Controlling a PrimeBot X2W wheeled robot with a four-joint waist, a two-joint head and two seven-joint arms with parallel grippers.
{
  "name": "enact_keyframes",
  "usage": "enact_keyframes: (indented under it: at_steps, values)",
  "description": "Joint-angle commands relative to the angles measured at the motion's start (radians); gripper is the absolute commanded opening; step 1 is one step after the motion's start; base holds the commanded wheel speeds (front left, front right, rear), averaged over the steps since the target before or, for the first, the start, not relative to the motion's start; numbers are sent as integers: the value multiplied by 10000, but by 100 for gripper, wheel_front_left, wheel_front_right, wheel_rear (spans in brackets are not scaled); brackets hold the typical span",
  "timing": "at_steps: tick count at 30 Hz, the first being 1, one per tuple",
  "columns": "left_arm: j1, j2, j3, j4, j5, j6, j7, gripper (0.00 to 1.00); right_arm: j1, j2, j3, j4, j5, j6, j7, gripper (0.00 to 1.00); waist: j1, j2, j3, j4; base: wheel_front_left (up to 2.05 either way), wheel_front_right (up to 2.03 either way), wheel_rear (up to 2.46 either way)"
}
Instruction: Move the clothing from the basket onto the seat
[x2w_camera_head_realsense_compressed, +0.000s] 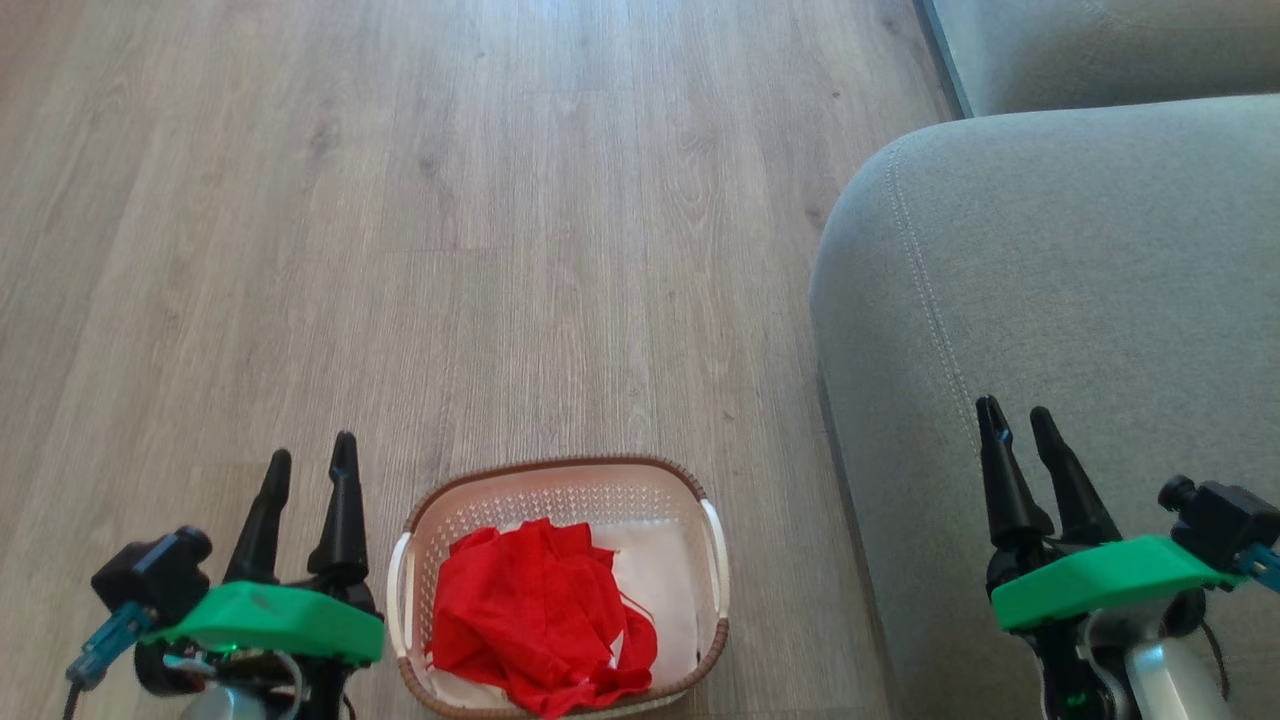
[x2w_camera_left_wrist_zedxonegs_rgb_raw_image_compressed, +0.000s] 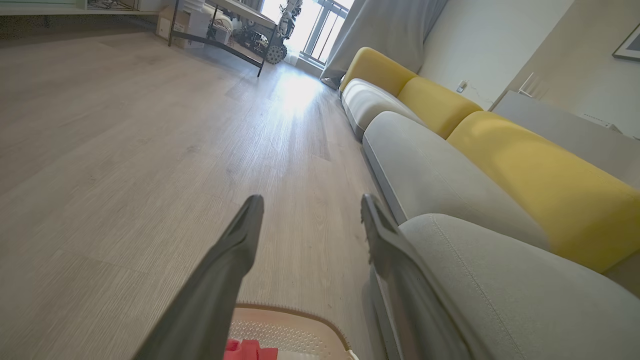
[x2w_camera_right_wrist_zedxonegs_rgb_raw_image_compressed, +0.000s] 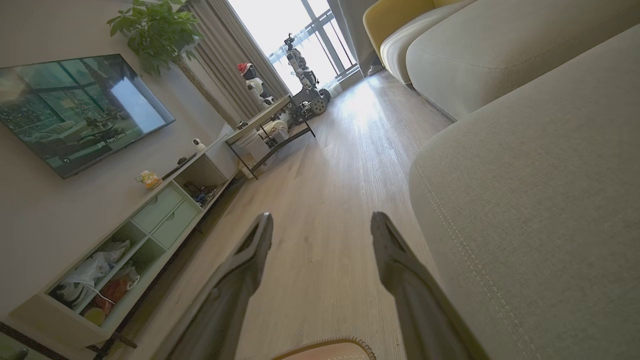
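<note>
Released left hand (x2w_camera_head_realsense_compressed: 312, 447) and right hand (x2w_camera_head_realsense_compressed: 1014, 407) flank the cream perforated plastic basket (x2w_camera_head_realsense_compressed: 560, 465); a deep pinch should gather its crumpled red mesh clothing (x2w_camera_head_realsense_compressed: 535, 610) whole.

Pale grey-brown wood-plank floor (x2w_camera_head_realsense_compressed: 450, 250), matt, brighter toward the far window end. Bears a small rounded-rectangular cream plastic basket (x2w_camera_head_realsense_compressed: 570, 500) with perforated sides and brown woven-look rim, standing upright. Bears to the right a large grey-green fabric sofa cushion (x2w_camera_head_realsense_compressed: 1080, 260) with stitched seam, near the basket but apart from it.
</note>
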Motion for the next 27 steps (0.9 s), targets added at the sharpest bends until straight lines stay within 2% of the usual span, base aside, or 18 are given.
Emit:
enact_keyframes:
  at_steps: [1,27]
  values:
    - [-473,153,149,-426,354,23,-178,100,-483,-142,192,-437,-320,0,-195,100,-1,0,-4,-4,0,0,0]
    - [-525,117,20,-867,3308,47,-910,100,-566,-115,490,-649,-3011,0,-936,100,-1,0,43,-13,0,0,0]
